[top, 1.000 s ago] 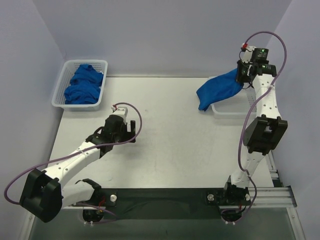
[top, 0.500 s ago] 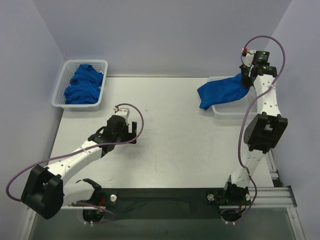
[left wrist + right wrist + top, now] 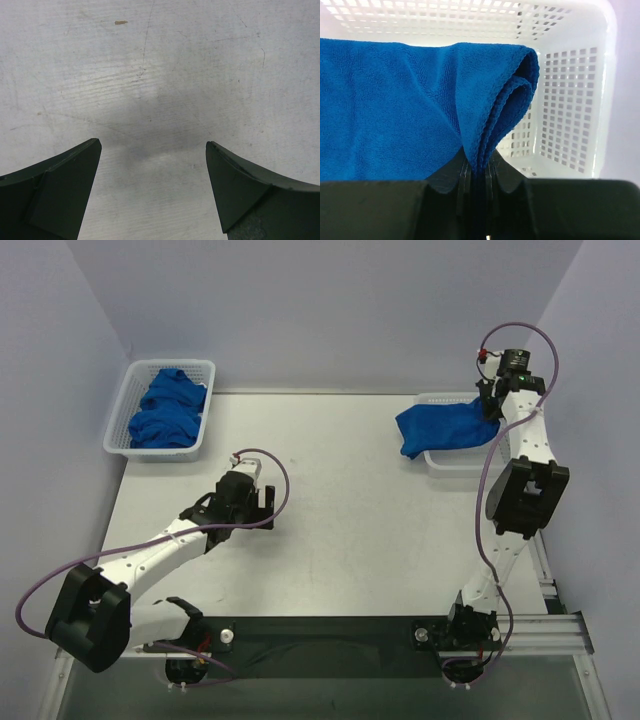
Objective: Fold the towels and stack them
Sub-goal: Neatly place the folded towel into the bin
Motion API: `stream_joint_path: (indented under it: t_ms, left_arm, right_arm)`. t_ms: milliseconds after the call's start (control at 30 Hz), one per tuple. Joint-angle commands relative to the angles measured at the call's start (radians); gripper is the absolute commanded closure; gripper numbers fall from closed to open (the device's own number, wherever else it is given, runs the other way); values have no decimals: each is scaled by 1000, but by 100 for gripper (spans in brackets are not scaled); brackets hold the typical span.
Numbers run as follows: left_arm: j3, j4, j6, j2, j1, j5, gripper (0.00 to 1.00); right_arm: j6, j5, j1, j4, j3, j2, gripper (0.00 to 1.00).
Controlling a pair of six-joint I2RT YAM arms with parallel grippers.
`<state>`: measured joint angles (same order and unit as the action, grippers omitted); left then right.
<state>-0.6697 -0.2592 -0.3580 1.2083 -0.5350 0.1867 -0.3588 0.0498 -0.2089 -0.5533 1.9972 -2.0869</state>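
Right gripper [image 3: 476, 165] clamped on doubled towel [image 3: 395, 110] over far-right basket [image 3: 565, 75].
Left gripper [image 3: 153, 147]: jaws wide apart, over table [image 3: 200, 60].

Right claw [image 3: 489, 407] with blue towel [image 3: 440, 427] over right basket [image 3: 452, 466]; other towels [image 3: 165, 412] in left basket [image 3: 119, 418].

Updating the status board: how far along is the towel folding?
Done: one towel folded. In hand: right gripper holds it over the right basket. To do: crumpled heap of towels in the left basket; left gripper open over the table.
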Motion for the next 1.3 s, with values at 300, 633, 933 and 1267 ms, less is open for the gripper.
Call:
stream_joint_path:
  t_ms: [300,633,933,1267]
  left_arm:
    - [-31,-21,10,13,-2,-1,3]
    - [-41,-46,7,27,-2,-6,3]
    - [-44,-49,2,40,-2,-10,3]
    - [-45,-51,-2,51,0,-13,3]
  right_arm:
    - [-83,-137,-7,75,3,-53,100]
    - [-114,-186,-4,127,-6,-104,100]
    - [-120,-219,-4,171,-8,-134,99]
    - [-105,-284,-6,208,-12,-156,82]
